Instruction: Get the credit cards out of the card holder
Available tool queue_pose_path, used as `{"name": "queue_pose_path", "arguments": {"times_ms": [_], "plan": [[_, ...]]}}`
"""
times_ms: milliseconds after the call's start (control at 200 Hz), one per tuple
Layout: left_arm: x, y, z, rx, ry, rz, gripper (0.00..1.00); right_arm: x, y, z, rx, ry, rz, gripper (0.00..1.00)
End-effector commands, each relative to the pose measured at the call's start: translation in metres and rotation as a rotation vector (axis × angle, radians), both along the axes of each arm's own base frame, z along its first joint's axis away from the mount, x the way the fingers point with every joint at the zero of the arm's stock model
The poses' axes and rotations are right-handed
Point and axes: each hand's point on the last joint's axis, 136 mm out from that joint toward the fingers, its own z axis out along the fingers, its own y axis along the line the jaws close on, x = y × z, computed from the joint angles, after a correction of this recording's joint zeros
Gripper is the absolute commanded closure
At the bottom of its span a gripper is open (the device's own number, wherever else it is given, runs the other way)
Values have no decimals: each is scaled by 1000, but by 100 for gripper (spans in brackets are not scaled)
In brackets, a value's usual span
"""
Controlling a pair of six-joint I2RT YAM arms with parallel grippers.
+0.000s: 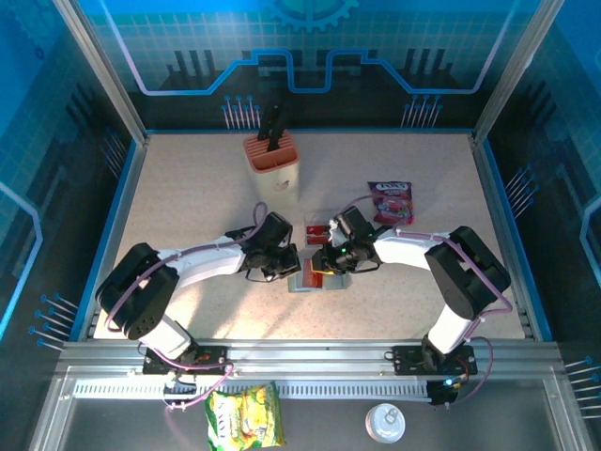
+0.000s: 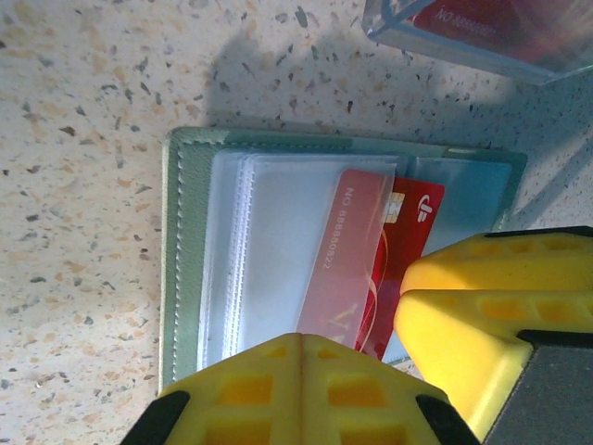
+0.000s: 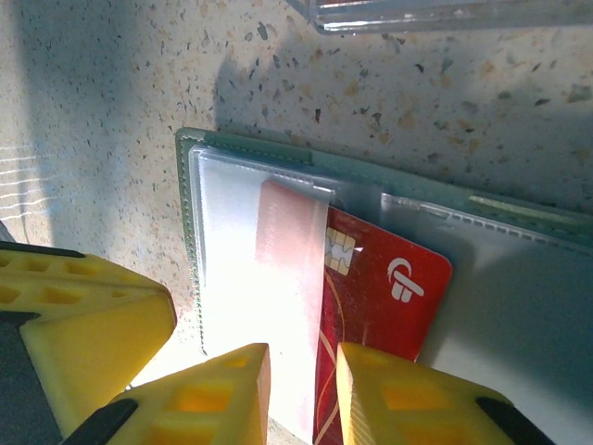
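Note:
The grey-green card holder [image 1: 302, 281] lies open on the table between both arms. Its clear sleeves [image 2: 269, 250] hold a red credit card [image 2: 414, 227] that sticks partly out, chip and logo bare [image 3: 389, 297]. My left gripper [image 2: 301, 339] is shut, its tips over the holder's [image 2: 185, 269] near edge and sleeves. My right gripper [image 3: 303, 360] stands slightly open over the card's near end, one finger on each side of the sleeve edge. Both grippers meet at the holder, the left gripper [image 1: 286, 266] and the right gripper [image 1: 329, 265]. Whether more cards sit in the holder [image 3: 243, 146] is hidden.
A clear plastic stand [image 2: 482, 37] with a red card in it sits just beyond the holder [image 1: 314, 235]. A purple snack packet [image 1: 391, 201] lies to the right. A knife block [image 1: 272, 162] stands at the back. A yellow packet [image 1: 246, 418] lies below the rail.

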Motion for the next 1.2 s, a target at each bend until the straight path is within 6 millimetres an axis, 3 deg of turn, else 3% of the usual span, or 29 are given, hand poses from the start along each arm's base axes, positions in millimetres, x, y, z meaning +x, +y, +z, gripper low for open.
{"name": "queue_pose_path", "arguments": {"times_ms": [0, 360, 790, 1196], "plan": [[1, -13, 9, -27, -7, -48, 100, -3, -2, 12, 7, -27, 2, 74], [3, -22, -5, -7, 19, -84, 100, -5, -16, 13, -32, -25, -16, 73], [-5, -10, -26, 61, 58, -78, 100, -10, -23, 3, -57, 10, -19, 72], [-9, -5, -31, 77, 75, -68, 100, -13, -19, -10, -35, 53, -22, 71]]}}
